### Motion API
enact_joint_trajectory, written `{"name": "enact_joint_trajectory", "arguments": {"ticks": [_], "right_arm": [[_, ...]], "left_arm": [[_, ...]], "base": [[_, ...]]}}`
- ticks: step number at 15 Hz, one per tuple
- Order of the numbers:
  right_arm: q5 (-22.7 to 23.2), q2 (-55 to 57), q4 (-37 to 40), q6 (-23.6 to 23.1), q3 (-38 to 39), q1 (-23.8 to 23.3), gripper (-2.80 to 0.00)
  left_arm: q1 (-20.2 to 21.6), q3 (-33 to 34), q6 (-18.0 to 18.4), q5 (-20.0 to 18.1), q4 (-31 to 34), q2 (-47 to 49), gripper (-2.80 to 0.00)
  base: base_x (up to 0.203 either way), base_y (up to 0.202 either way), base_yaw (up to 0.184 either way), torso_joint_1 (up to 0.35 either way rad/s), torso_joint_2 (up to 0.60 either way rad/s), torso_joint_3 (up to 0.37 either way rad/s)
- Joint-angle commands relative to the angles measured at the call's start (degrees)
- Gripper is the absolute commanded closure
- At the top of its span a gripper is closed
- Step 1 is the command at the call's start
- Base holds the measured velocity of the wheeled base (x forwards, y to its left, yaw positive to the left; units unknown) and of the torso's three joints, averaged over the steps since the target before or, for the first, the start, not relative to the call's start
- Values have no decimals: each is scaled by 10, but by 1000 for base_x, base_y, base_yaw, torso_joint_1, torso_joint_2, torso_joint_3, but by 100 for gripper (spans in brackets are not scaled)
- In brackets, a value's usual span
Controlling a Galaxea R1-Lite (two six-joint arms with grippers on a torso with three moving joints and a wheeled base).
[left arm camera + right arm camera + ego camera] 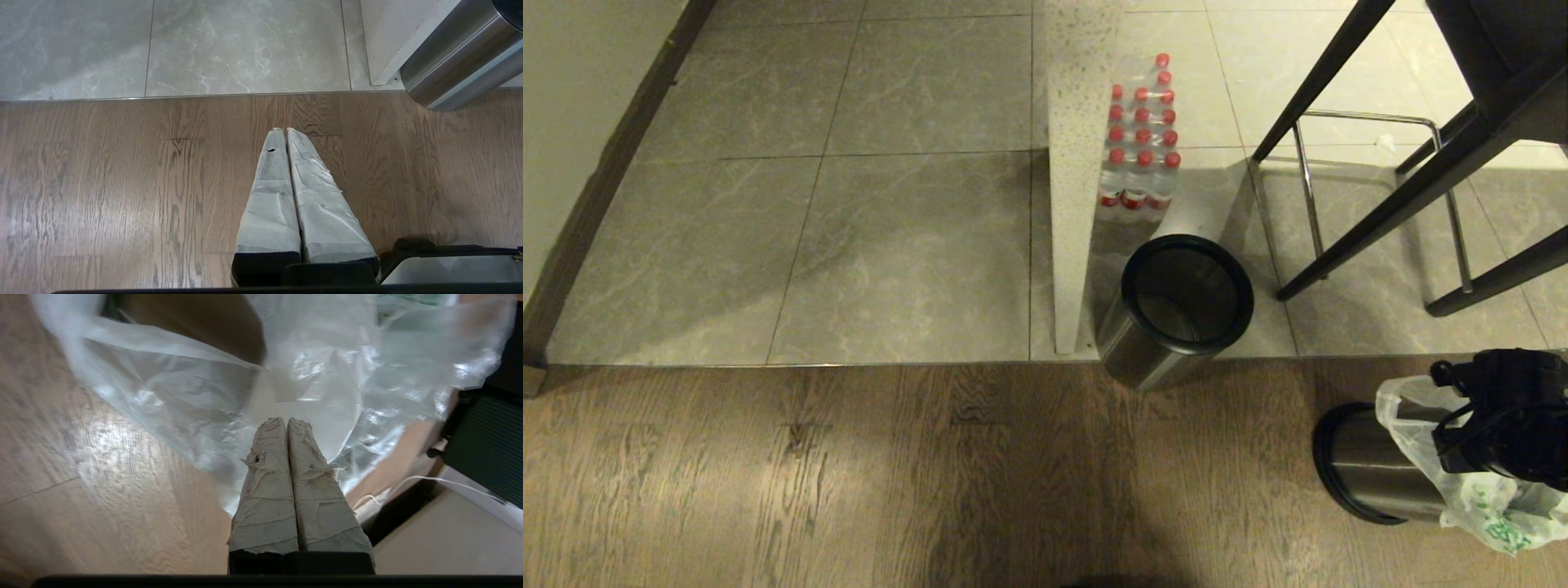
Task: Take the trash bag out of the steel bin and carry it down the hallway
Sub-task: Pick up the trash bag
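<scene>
Gripping the trash bag between clenched fingers, the right hand hangs beside the steel bin; the left hand is clenched, empty.

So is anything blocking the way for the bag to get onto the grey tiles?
Mostly no. The right gripper, shut, holds the bag by the lying bin. Wide bare tiles lie ahead on the left. A second bin, a white panel and bottles stand further right.
</scene>
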Motion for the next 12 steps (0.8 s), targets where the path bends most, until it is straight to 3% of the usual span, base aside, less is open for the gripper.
{"name": "enact_joint_trajectory", "arguments": {"ticks": [1, 7, 12], "right_arm": [[-1, -5, -3, -8, 0, -12, 0], [0, 19, -6, -6, 12, -45, 0], [6, 60, -16, 46, 17, -70, 0]], "left_arm": [[0, 0, 0, 1, 0, 1, 0], [0, 0, 0, 0, 0, 1, 0], [0, 0, 0, 1, 0, 1, 0]], "base": [[0, 0, 0, 0, 0, 0], [0, 0, 0, 0, 0, 0], [0, 0, 0, 0, 0, 0]]}}
